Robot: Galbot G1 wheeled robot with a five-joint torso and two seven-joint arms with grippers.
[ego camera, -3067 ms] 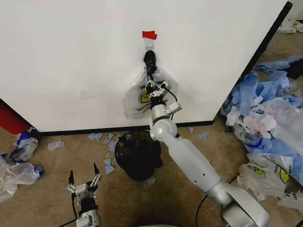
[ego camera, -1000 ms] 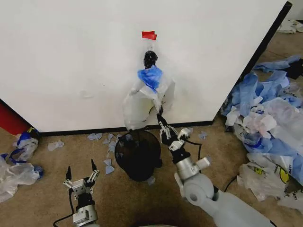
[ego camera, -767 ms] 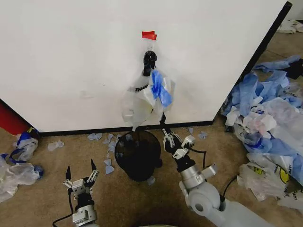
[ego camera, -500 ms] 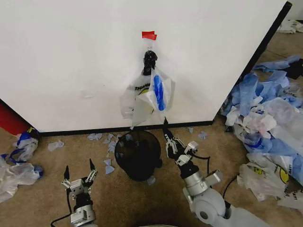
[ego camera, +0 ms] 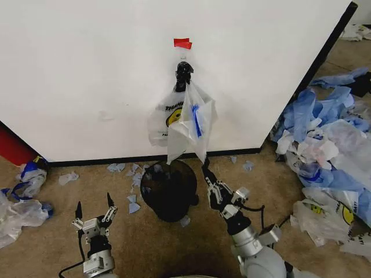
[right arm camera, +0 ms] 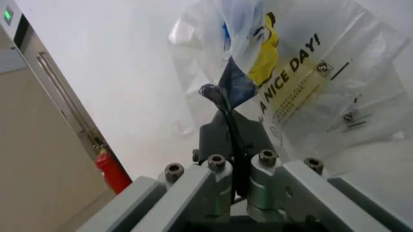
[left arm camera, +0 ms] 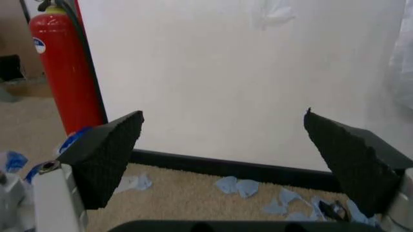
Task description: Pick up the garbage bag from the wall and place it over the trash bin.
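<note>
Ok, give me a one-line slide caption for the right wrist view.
Right gripper shut on a whitish corner of the garbage bag, smiley print hanging against the wall.

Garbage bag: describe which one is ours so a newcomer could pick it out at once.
Find the white wall and the red tape strip on it. Just below hangs the garbage bag, above the black mesh trash bin. Unlike the bags heaped on the floor, it hangs off the carpet, showing a yellow smiley.
</note>
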